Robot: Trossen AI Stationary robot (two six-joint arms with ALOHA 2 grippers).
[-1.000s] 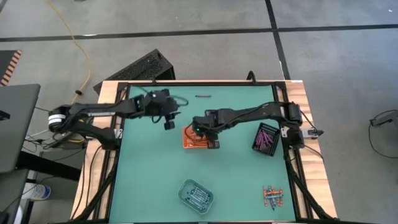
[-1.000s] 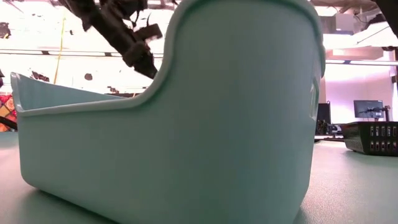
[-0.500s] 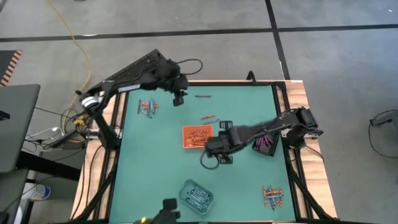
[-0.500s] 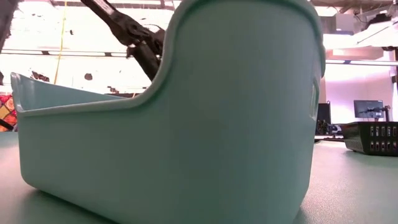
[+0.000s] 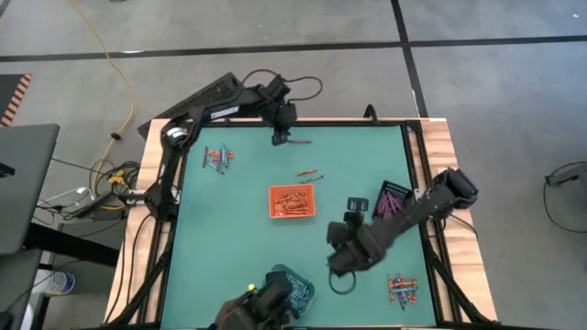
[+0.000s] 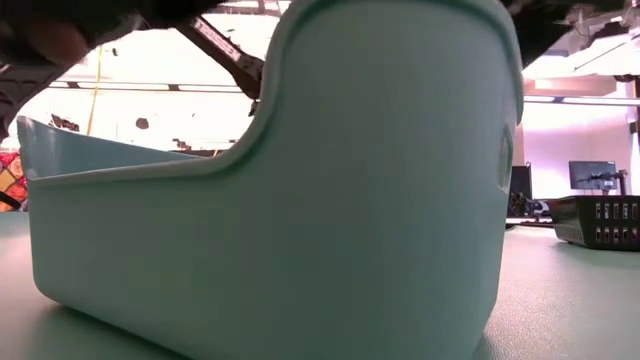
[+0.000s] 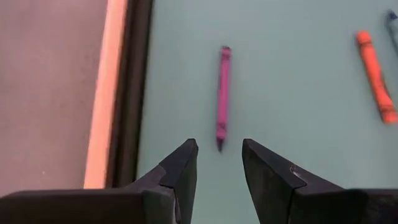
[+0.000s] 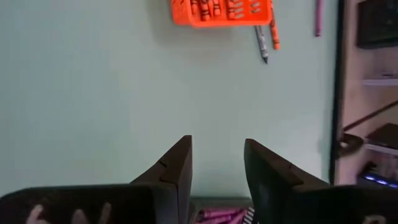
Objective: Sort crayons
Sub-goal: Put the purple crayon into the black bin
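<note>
Your left gripper (image 7: 217,163) hovers, fingers apart, over the purple crayon (image 7: 222,96) lying at the surface's far edge. Centre over its middle before descending. Right gripper (image 8: 216,163), fingers apart, holds nothing mid-surface.

Overhead above whole table (image 5: 229,229); low camera against teal tray (image 6: 300,250); wrist cameras downward.

Left arm: dark, slim links with bulkier joints; a pale silver-grey ring at its elbow joint; a thin black cable looping above the wrist.
Left claw (image 7: 216,163): two matte black, wedge-shaped fingers with flat faces and angled tips.
Right arm: same dark build, blocky black wrist housing.
Right claw (image 8: 217,163): two matte black wedge fingers, one with a small notch on its edge.
</note>
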